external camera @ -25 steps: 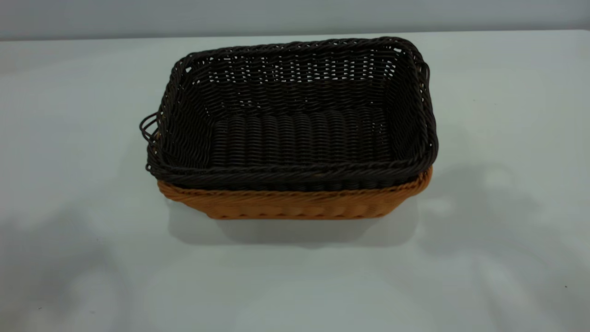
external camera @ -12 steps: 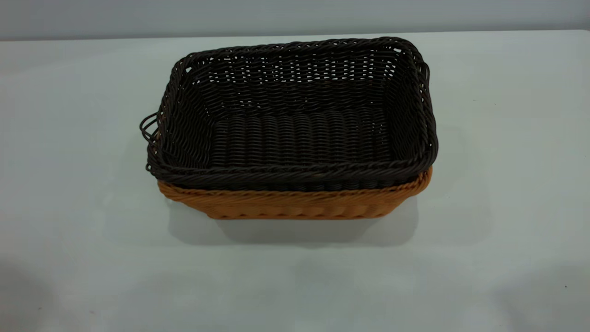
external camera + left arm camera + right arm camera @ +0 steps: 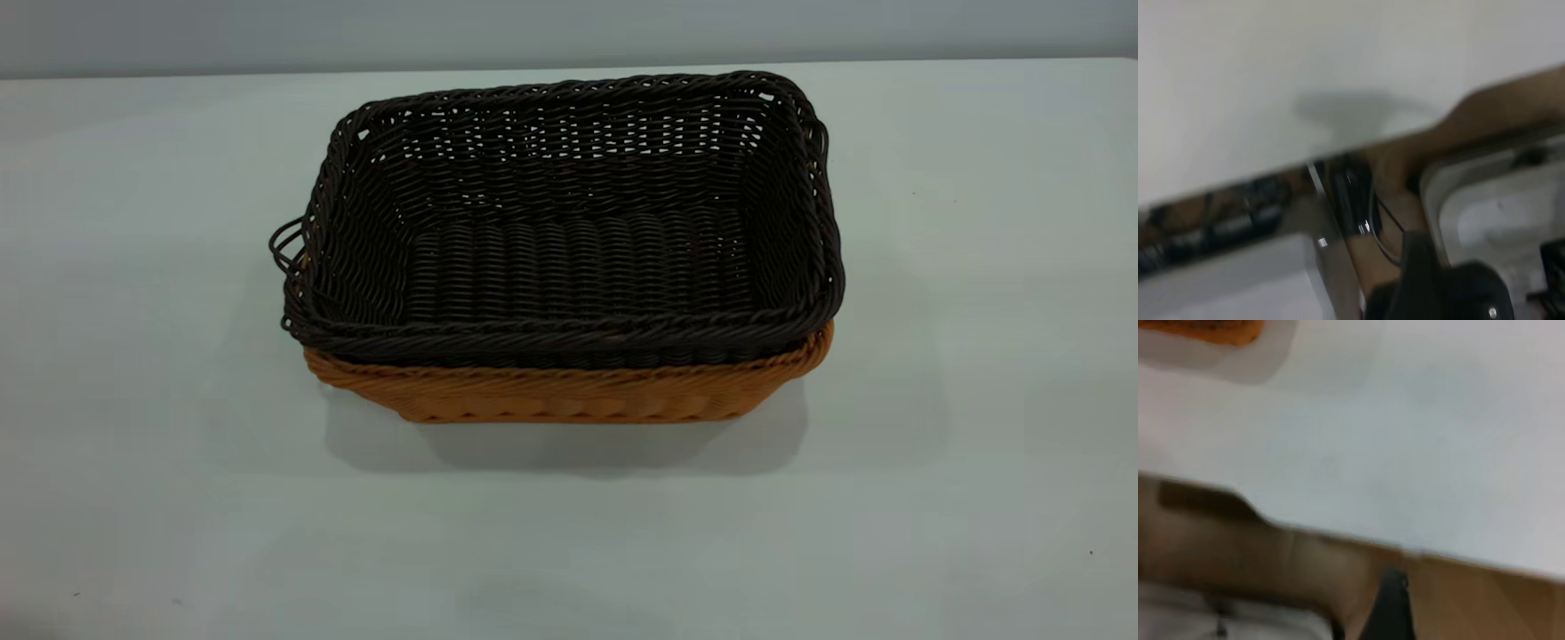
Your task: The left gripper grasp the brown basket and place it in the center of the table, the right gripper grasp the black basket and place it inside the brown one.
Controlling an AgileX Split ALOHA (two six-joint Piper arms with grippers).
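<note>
The black basket (image 3: 569, 249) sits nested inside the brown basket (image 3: 569, 396), whose orange-tan wall and rim show below the dark rim. The pair stands upright in the middle of the table (image 3: 978, 267). Neither gripper shows in the exterior view. In the left wrist view only a dark part of the left gripper (image 3: 1441, 287) shows, off the table past its edge. In the right wrist view a dark tip of the right gripper (image 3: 1388, 607) shows beyond the table's edge, with a corner of the brown basket (image 3: 1218, 330) far off.
The table's far edge meets a grey wall (image 3: 569, 31). The wrist views show the table's edge (image 3: 1338, 150), brown floor (image 3: 1485, 600) and a pale bin-like object (image 3: 1498, 207) below.
The baskets have not moved. The arm shadows on the table's front left and right have faded away.
</note>
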